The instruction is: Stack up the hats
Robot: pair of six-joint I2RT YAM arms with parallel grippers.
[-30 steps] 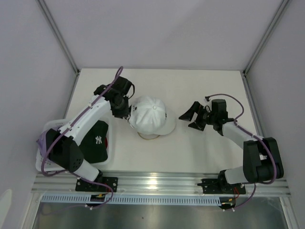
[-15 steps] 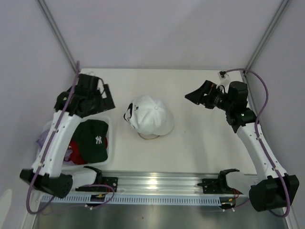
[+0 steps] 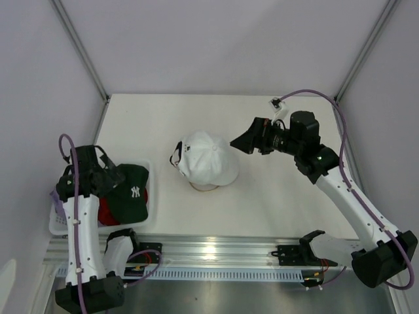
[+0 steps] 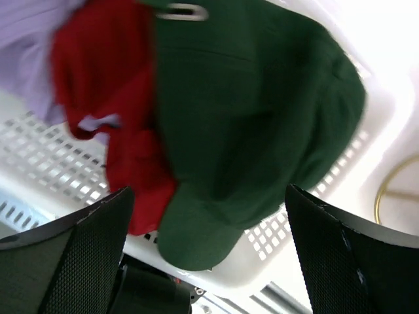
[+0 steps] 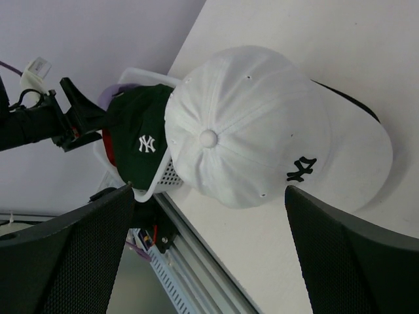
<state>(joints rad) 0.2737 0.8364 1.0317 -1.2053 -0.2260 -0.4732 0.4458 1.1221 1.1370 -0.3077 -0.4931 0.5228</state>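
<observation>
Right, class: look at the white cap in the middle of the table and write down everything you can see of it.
The white cap looks like cotton fabric: a panelled crown with small eyelets, a top button, a dark stitched NY logo above the curved brim. It sits crown up in the middle of the table, right of the basket. A dark edge peeks from beneath it. The open right gripper hangs beside it, not touching.

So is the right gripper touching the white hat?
Apart. The right wrist view shows the right gripper open, well back from the white hat.
</observation>
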